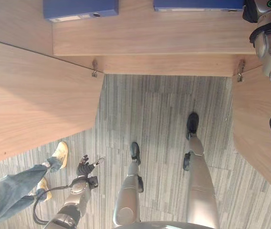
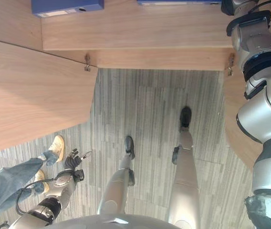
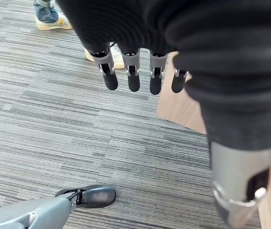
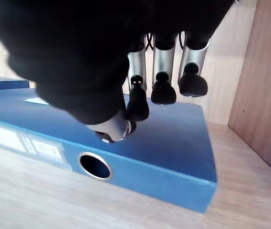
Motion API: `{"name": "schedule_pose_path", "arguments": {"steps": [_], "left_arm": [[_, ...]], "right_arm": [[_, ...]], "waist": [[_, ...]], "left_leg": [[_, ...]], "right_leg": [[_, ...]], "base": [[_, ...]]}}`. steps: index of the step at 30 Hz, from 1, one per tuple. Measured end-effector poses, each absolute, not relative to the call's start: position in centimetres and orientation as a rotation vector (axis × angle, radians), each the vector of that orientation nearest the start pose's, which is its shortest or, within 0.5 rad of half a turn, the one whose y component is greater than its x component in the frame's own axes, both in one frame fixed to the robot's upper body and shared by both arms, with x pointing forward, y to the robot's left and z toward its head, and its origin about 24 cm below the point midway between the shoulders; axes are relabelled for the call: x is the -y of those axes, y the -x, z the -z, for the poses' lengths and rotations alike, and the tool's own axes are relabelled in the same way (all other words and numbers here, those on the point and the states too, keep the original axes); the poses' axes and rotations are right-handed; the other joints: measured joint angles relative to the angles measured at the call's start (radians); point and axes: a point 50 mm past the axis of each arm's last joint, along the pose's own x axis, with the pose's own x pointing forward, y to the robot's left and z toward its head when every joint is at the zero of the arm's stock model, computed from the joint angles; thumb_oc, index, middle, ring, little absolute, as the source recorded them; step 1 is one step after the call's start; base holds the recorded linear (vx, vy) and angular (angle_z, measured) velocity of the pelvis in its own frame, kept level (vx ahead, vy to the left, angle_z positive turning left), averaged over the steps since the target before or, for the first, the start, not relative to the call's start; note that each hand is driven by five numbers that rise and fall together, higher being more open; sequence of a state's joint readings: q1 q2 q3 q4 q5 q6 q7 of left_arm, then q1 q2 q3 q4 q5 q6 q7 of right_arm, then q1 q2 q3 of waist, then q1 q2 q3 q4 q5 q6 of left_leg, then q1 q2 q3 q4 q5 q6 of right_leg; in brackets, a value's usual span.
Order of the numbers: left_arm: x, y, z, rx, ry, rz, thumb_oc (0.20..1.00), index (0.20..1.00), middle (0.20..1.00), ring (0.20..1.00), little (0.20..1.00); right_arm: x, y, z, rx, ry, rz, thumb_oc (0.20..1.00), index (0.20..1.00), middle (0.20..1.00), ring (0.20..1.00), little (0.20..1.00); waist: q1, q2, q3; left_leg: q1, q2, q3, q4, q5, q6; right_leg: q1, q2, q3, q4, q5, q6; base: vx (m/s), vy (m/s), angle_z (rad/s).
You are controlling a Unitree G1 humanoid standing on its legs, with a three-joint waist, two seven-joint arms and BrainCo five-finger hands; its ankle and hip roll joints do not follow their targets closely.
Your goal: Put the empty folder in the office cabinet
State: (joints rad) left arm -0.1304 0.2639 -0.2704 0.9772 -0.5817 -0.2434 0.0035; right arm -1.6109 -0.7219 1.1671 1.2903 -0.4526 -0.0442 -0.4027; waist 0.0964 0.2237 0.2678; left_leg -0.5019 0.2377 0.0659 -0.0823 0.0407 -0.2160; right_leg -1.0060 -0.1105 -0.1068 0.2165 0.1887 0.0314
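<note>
Right fingers (image 4: pixel 161 90): bent in, nearly closed, just above the folder's top cover, not curled round it; whether the tips touch it cannot be told.
Right hand (image 4: pixel 102 62): reaches into the cabinet at the far right, holding nothing.
Left fingers (image 3: pixel 133 78): straight, relaxed, spread a little, empty.
Left hand (image 1: pixel 84 167): low beside the robot, above the carpet, well apart from the cabinet.
Folder (image 4: pixel 164 143): blue, lying flat on the wooden shelf (image 1: pixel 150 33) inside the cabinet, spine with its round hole facing outward, near the right side wall (image 4: pixel 264 95).
Second folder (image 1: pixel 80 8): blue, flat on the same shelf, further left, well apart from the first.
Cabinet doors (image 1: pixel 30 100): both swung open, left and right of the shelf.
Carpet (image 1: pixel 159 119): grey, striped.
Person (image 1: pixel 11 188): jeans leg and tan shoes at the left, near the left hand.
</note>
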Motion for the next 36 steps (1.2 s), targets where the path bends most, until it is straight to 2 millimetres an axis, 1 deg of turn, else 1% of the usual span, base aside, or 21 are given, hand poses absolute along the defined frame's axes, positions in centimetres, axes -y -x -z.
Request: {"name": "schedule_pose_path", "arguments": {"steps": [1, 2, 4, 5, 8, 10, 11, 12, 13, 15, 16, 17, 18, 19, 21, 24, 25, 27, 31, 34, 36], "left_arm": [[-21.2, -19.5, 11.0, -0.643, 0.132, -0.15, 1.0, 1.0, 1.0, 1.0, 1.0], [-21.2, -19.5, 11.0, -0.643, 0.132, -0.15, 1.0, 1.0, 1.0, 1.0, 1.0], [-21.4, -18.7, 11.4, -0.671, 0.131, -0.156, 1.0, 1.0, 1.0, 1.0, 1.0], [-21.4, -18.7, 11.4, -0.668, 0.13, -0.156, 1.0, 1.0, 1.0, 1.0, 1.0], [-21.4, -19.1, 11.2, -0.658, 0.127, -0.154, 1.0, 1.0, 1.0, 1.0, 1.0], [-21.2, -20.5, 10.5, -0.621, 0.126, -0.14, 1.0, 1.0, 1.0, 1.0, 1.0], [-21.1, -21.2, 10.1, -0.605, 0.123, -0.136, 1.0, 1.0, 1.0, 1.0, 1.0], [-21.0, -21.8, 9.7, -0.586, 0.12, -0.133, 1.0, 1.0, 1.0, 1.0, 1.0], [-21.0, -21.8, 9.7, -0.586, 0.12, -0.133, 1.0, 1.0, 1.0, 1.0, 1.0], [-21.5, -22.2, 9.4, -0.573, 0.1, -0.137, 1.0, 1.0, 1.0, 1.0, 1.0], [-22.0, -22.2, 9.3, -0.576, 0.08, -0.14, 1.0, 1.0, 1.0, 1.0, 1.0], [-22.2, -22.3, 9.2, -0.572, 0.074, -0.143, 1.0, 1.0, 1.0, 1.0, 1.0], [-22.2, -22.3, 9.2, -0.569, 0.074, -0.142, 1.0, 1.0, 1.0, 1.0, 1.0], [-22.2, -22.3, 9.2, -0.569, 0.074, -0.142, 1.0, 1.0, 1.0, 1.0, 1.0], [-22.2, -22.2, 9.3, -0.576, 0.072, -0.148, 1.0, 1.0, 1.0, 1.0, 1.0], [-22.4, -21.8, 9.6, -0.591, 0.069, -0.158, 1.0, 1.0, 1.0, 1.0, 1.0], [-22.4, -21.8, 9.6, -0.592, 0.069, -0.159, 1.0, 1.0, 1.0, 1.0, 1.0], [-22.4, -21.8, 9.6, -0.591, 0.07, -0.159, 1.0, 1.0, 1.0, 1.0, 1.0], [-22.4, -21.8, 9.6, -0.59, 0.072, -0.158, 1.0, 1.0, 1.0, 1.0, 1.0], [-22.3, -21.7, 9.7, -0.59, 0.074, -0.158, 1.0, 1.0, 1.0, 1.0, 1.0], [-22.3, -21.1, 10.0, -0.607, 0.075, -0.162, 1.0, 1.0, 1.0, 1.0, 1.0]], "right_arm": [[23.3, -40.7, -34.3, 0.416, 1.884, 0.51, 0.2, 0.2, 0.2, 0.2, 0.2], [23.3, -40.7, -34.3, 0.416, 1.884, 0.51, 0.2, 0.2, 0.2, 0.2, 0.2], [23.5, -40.7, -34.2, 0.409, 1.858, 0.52, 0.2, 0.2, 0.2, 0.2, 0.2], [23.3, -40.7, -34.1, 0.411, 1.857, 0.518, 0.2, 0.2, 0.2, 0.2, 0.2], [23.0, -40.8, -34.0, 0.424, 1.855, 0.511, 0.2, 0.2, 0.2, 0.2, 0.2], [23.0, -40.9, -33.5, 0.425, 1.852, 0.506, 0.2, 0.2, 0.2, 0.2, 0.2], [22.9, -41.0, -32.9, 0.432, 1.83, 0.499, 0.2, 0.2, 0.2, 0.2, 0.2], [22.4, -41.2, -31.9, 0.455, 1.816, 0.473, 0.2, 0.2, 0.2, 0.2, 0.2], [22.4, -41.2, -31.9, 0.455, 1.816, 0.473, 0.2, 0.2, 0.2, 0.2, 0.2], [20.2, -41.7, -30.4, 0.506, 1.804, 0.389, 0.2, 0.2, 0.2, 0.2, 0.2], [19.0, -41.8, -29.5, 0.529, 1.796, 0.343, 0.2, 0.2, 0.2, 0.2, 0.2], [18.7, -41.9, -28.9, 0.525, 1.794, 0.326, 0.2, 0.2, 0.2, 0.2, 0.2], [18.9, -42.0, -28.6, 0.513, 1.794, 0.322, 0.2, 0.2, 0.2, 0.2, 0.2], [18.9, -42.0, -28.6, 0.513, 1.794, 0.322, 0.2, 0.2, 0.2, 0.2, 0.2], [19.4, -42.0, -27.9, 0.491, 1.775, 0.33, 0.2, 0.2, 0.2, 0.2, 0.2], [20.2, -41.9, -25.8, 0.446, 1.768, 0.311, 0.2, 0.2, 0.2, 0.2, 0.2], [20.2, -42.0, -25.4, 0.438, 1.77, 0.301, 0.2, 0.2, 0.2, 0.2, 0.2], [20.3, -42.0, -24.5, 0.418, 1.774, 0.285, 0.2, 0.2, 0.2, 0.2, 0.2], [20.3, -42.0, -24.5, 0.415, 1.777, 0.282, 0.2, 0.2, 0.2, 0.2, 0.2], [20.8, -42.0, -24.2, 0.375, 1.784, 0.291, 0.2, 0.2, 0.2, 0.2, 0.2], [20.8, -42.0, -24.4, 0.38, 1.766, 0.302, 0.2, 0.2, 0.2, 0.2, 0.2]], "waist": [[0.0, 0.0, 0.0], [0.0, 0.0, 0.0], [-0.002, 0.0, 0.0], [-0.003, 0.0, 0.0], [-0.006, 0.0, 0.0], [-0.007, 0.0, 0.0], [-0.008, -0.002, 0.001], [-0.014, -0.003, 0.001], [-0.014, -0.003, 0.001], [-0.044, -0.012, 0.007], [-0.058, -0.018, 0.009], [-0.064, -0.02, 0.008], [-0.063, -0.021, 0.009], [-0.063, -0.021, 0.009], [-0.056, -0.023, 0.01], [-0.055, -0.023, 0.01], [-0.054, -0.023, 0.011], [-0.053, -0.023, 0.011], [-0.045, -0.022, 0.015], [-0.042, -0.024, 0.049], [-0.04, -0.024, 0.051]], "left_leg": [[0.0, -0.001, 0.0, 0.003, -0.002, -0.003], [0.0, -0.001, 0.0, 0.003, -0.002, -0.003], [0.0, -0.001, 0.0, 0.003, -0.005, -0.006], [0.0, -0.001, 0.0, 0.003, -0.005, -0.007], [0.002, -0.001, 0.001, 0.003, -0.005, -0.007], [0.013, -0.002, 0.002, 0.004, -0.007, -0.009], [0.024, -0.002, 0.004, 0.004, -0.007, -0.01], [0.037, -0.002, 0.006, 0.003, -0.009, -0.012], [0.037, -0.002, 0.006, 0.003, -0.009, -0.012], [0.058, -0.005, 0.011, 0.003, -0.013, -0.016], [0.063, -0.006, 0.014, 0.002, -0.014, -0.017], [0.063, -0.008, 0.015, 0.003, -0.014, -0.018], [0.063, -0.011, 0.021, 0.002, -0.014, -0.018], [0.063, -0.011, 0.021, 0.002, -0.014, -0.018], [0.062, -0.018, 0.033, 0.003, -0.015, -0.016], [0.065, -0.021, 0.038, 0.003, -0.016, -0.014], [0.066, -0.022, 0.039, 0.003, -0.016, -0.014], [0.067, -0.023, 0.04, 0.001, -0.016, -0.014], [0.069, -0.023, 0.039, 0.003, -0.016, -0.014], [0.086, -0.023, 0.039, -0.001, -0.016, -0.014], [0.085, -0.022, 0.038, -0.002, -0.016, -0.014]], "right_leg": [[0.0, 0.0, 0.001, 0.0, -0.001, 0.002], [0.0, 0.0, 0.001, 0.0, -0.001, 0.002], [0.0, -0.002, 0.001, 0.0, -0.001, 0.001], [0.0, -0.002, 0.001, 0.0, -0.001, 0.001], [0.0, -0.001, -0.001, 0.002, 0.005, -0.004], [0.008, -0.002, 0.001, 0.009, 0.005, -0.004], [0.018, -0.002, 0.003, 0.009, 0.005, -0.004], [0.031, -0.002, 0.004, 0.009, 0.004, -0.003], [0.031, -0.002, 0.004, 0.009, 0.004, -0.003], [0.046, -0.001, 0.011, 0.008, 0.001, 0.001], [0.048, 0.0, 0.013, 0.006, -0.006, 0.009], [0.048, 0.0, 0.016, 0.002, -0.003, 0.012], [0.049, 0.001, 0.022, -0.008, 0.002, 0.019], [0.049, 0.001, 0.022, -0.008, 0.002, 0.019], [0.049, 0.001, 0.036, -0.025, 0.016, 0.023], [0.049, 0.001, 0.04, -0.027, 0.018, 0.024], [0.049, 0.001, 0.04, -0.027, 0.024, 0.017], [0.05, 0.0, 0.041, -0.027, 0.027, 0.013], [0.051, 0.001, 0.042, -0.027, 0.027, 0.014], [0.07, 0.0, 0.042, -0.028, 0.02, 0.021], [0.071, 0.001, 0.042, -0.035, 0.021, 0.021]], "base": [[0.0, 0.0, 0.0], [0.0, 0.0, 0.0], [-0.01, 0.016, 0.0], [-0.01, 0.031, -0.01], [-0.01, 0.031, -0.01], [-0.02, 0.039, 0.0], [-0.05, 0.025, -0.02], [-0.04, 0.015, -0.02], [-0.04, 0.017, -0.02], [-0.03, 0.038, -0.07], [-0.04, 0.05, -0.08], [-0.04, 0.046, -0.07], [-0.03, 0.024, -0.04], [-0.03, 0.03, -0.08], [-0.02, 0.019, -0.08], [-0.02, 0.02, -0.04], [0.0, 0.0, 0.0], [0.0, 0.0, 0.0], [0.0, 0.0, 0.0], [0.0, 0.0, 0.0], [0.02, -0.007, 0.0]]}}
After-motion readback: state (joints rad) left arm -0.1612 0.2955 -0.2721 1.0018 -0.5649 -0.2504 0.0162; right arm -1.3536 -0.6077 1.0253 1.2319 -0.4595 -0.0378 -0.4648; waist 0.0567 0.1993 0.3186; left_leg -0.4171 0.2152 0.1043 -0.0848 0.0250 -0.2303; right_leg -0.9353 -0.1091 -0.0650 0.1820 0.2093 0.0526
